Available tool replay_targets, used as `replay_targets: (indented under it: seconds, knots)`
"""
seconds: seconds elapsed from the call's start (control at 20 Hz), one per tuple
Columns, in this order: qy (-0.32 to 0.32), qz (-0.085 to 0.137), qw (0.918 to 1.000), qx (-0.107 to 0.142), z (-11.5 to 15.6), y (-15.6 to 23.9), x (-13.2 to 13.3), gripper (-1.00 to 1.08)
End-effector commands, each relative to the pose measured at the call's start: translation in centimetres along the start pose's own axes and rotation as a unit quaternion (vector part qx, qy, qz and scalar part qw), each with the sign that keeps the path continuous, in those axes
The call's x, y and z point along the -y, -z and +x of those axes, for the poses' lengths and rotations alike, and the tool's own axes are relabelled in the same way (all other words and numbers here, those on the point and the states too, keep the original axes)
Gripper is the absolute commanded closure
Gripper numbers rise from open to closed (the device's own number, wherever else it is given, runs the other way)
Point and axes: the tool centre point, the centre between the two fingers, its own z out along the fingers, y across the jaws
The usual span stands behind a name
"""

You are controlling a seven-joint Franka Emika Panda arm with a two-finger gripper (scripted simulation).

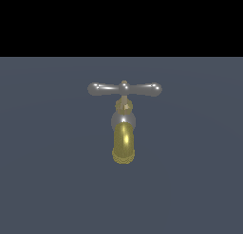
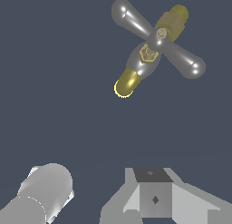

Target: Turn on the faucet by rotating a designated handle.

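Small metal faucet (image 1: 124, 129) with shiny gold rounded spout on a dark grey-blue bench (image 1: 47, 181), slim silver crossbar handle (image 1: 124, 89) level across its brass stem

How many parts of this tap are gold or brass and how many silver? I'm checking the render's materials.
Gold or brass: 3, the spout, the stem with its centre knob and the fitting at the back.
Silver: 2, the handle crossbar and the rounded body.
Total: 5 parts on one faucet.
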Motion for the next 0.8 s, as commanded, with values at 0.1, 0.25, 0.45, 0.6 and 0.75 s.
replay_targets:
  seconds: [0.1,0.25,0.45,0.6,0.75]
  knots:
    - [0.054,-0.001,0.9986,-0.001,0.3,-2.1,-1.5,1.08]
    - [0.089,-0.001,0.9961,-0.001,0.6,-3.4,-2.5,1.08]
    - [0.135,-0.001,0.9909,-0.002,1.2,-5.2,-3.8,1.08]
    - [0.169,-0.002,0.9857,-0.002,1.6,-6.5,-4.7,1.08]
    - [0.202,-0.002,0.9794,-0.003,2.2,-7.8,-5.6,1.08]
